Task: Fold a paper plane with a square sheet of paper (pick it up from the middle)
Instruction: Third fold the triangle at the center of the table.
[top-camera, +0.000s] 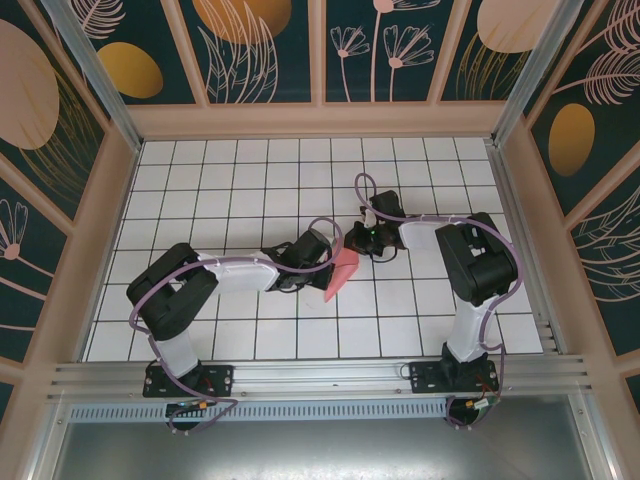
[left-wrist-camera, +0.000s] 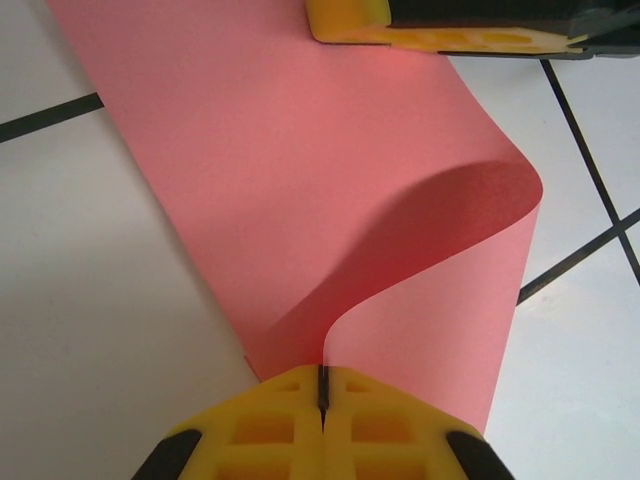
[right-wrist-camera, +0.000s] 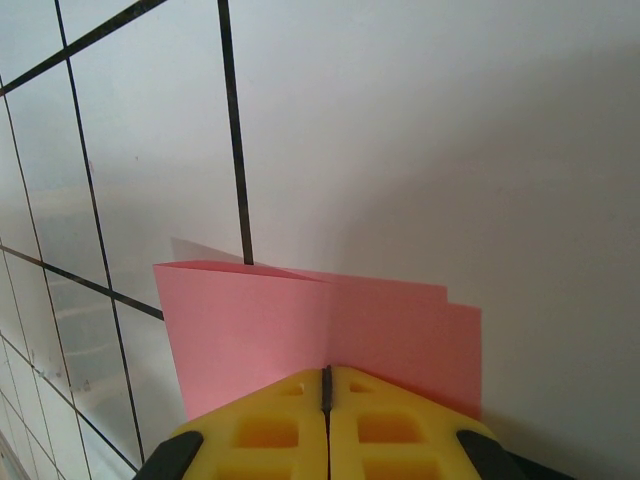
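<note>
Your sheet of paper (top-camera: 341, 272) is pink-red and hangs between your two end effectors, over the middle of the white worktop (top-camera: 250, 180). The left end effector (top-camera: 322, 260) is at the sheet's left side and the right end effector (top-camera: 357, 248) at its upper right corner. The two sit close together, with only the paper between them.

From your left wrist camera, the left end effector (left-wrist-camera: 322, 385) is clenched on the near edge of the sheet of paper (left-wrist-camera: 300, 180). Its two yellow fingers meet with only the thin sheet between them. From that pinch the paper runs straight ahead of the fingers. Just to the right of them it rises in a soft curl that bulges over and casts a shadow on the flat part. At the far end of the sheet, straight ahead and a little right, you can see a yellow finger (left-wrist-camera: 440, 38) of the right end effector on the paper's edge.

From your right wrist camera, the right end effector (right-wrist-camera: 326, 378) is likewise clenched on the sheet (right-wrist-camera: 320, 325). The sheet stands up just ahead of the fingertips as doubled layers, their top edges slightly offset. Beyond it lie the worktop (right-wrist-camera: 450, 150) and its black grid lines (right-wrist-camera: 235, 150).

You cannot tell from these views whether the sheet's lower tip touches the worktop.
</note>
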